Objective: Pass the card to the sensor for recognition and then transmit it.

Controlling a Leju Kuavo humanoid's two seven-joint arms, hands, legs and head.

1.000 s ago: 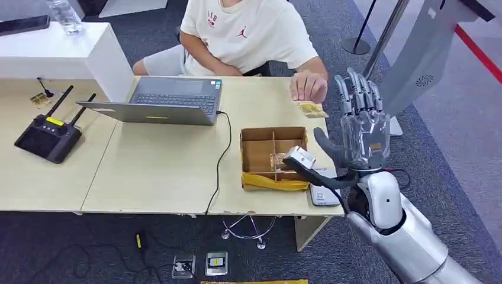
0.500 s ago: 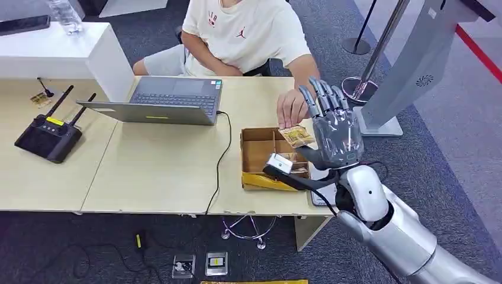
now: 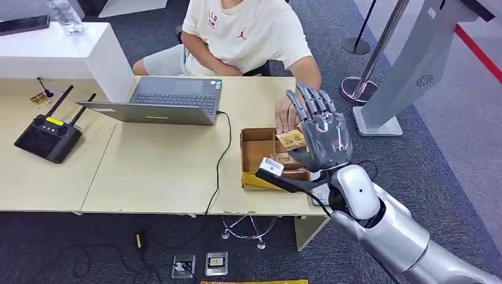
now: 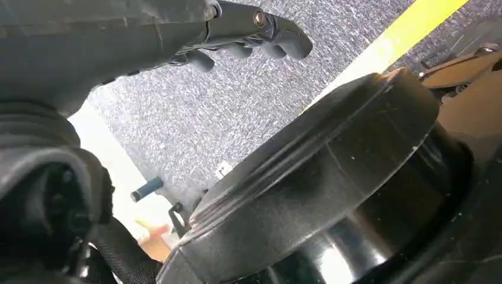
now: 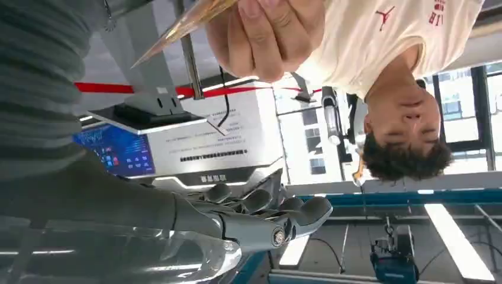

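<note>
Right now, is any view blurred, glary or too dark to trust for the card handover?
Head view: sharp, evenly lit, card by the right hand readable. Right wrist view: upside down, bright windows, card slightly soft. Left wrist view: dark, close parts blurred.

table (image 3: 160, 171): open laptop (image 3: 171, 100) far centre | antenna box (image 3: 47, 135) at left | divided cardboard box (image 3: 260, 155) near right edge, right of the cable (image 3: 222, 155) | right hand (image 3: 322, 131) above the box's right side | card (image 3: 291, 139) over box, between person's hand (image 3: 285, 114) and right hand | kiosk stand (image 3: 408, 65) on floor, far right
</note>
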